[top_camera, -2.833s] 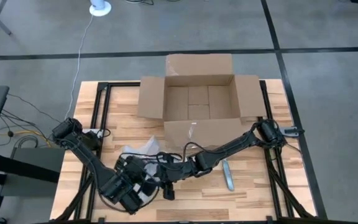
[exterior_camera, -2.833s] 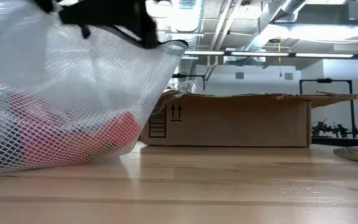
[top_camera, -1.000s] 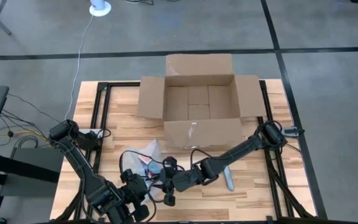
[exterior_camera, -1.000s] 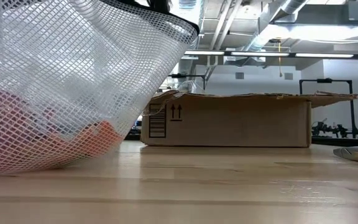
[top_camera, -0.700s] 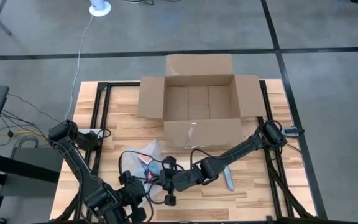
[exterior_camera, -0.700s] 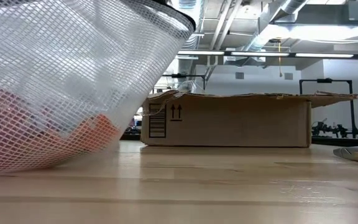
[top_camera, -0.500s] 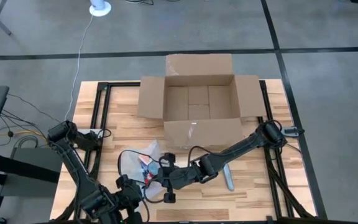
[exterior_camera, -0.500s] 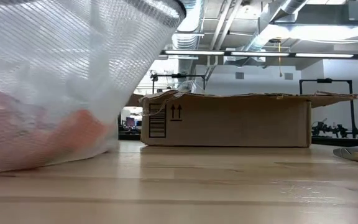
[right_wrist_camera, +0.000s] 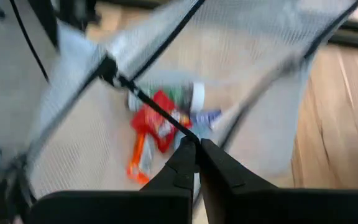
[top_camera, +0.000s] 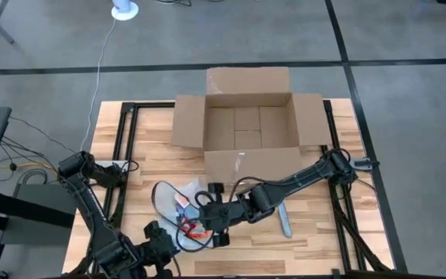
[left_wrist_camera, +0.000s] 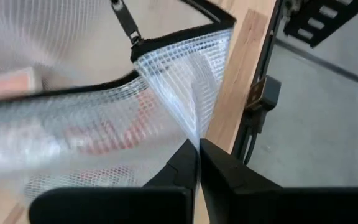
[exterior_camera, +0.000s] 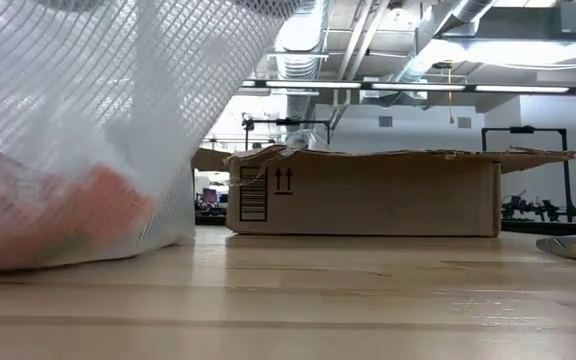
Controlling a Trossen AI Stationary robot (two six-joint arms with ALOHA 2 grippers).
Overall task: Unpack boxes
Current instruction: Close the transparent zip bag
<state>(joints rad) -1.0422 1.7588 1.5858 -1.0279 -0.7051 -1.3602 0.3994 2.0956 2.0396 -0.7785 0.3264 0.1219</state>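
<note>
The brown cardboard box (top_camera: 242, 128) stands open at the table's far middle, flaps spread; in the low view it is box (exterior_camera: 368, 195). In front of it, near the front left, lies a clear mesh zip bag (top_camera: 178, 209) with red packets (right_wrist_camera: 157, 121) inside. My left gripper (left_wrist_camera: 197, 149) is shut on one end of the bag, on the side toward the near edge. My right gripper (top_camera: 209, 211) is shut on the bag's black rim on its right side. My left gripper pinches a fold of the bag's mesh wall (left_wrist_camera: 192, 124) between its two fingers, at the corner just below the black zipper's end. The mesh fans out taut from the fingertips. The bag's bottom (exterior_camera: 68, 255) rests on the table. My right gripper pinches the bag's black zipper rim (right_wrist_camera: 178, 129) between its two fingers at the open mouth. The rim runs taut across the fingers, and the mouth stands open beyond them with the packets showing inside.
A blue-grey cutter (top_camera: 285, 220) lies on the table right of the bag, in front of the box. Black frame rails (top_camera: 122, 167) run along the table's left and right sides. Bare wood (exterior_camera: 388, 300) lies between the bag and the box.
My left gripper has drawn back toward the table's near edge, keeping its hold on the bag. The bag has been stretched out and its mouth spread wider between the two grippers; in the low view its black rim has risen out of the picture.
</note>
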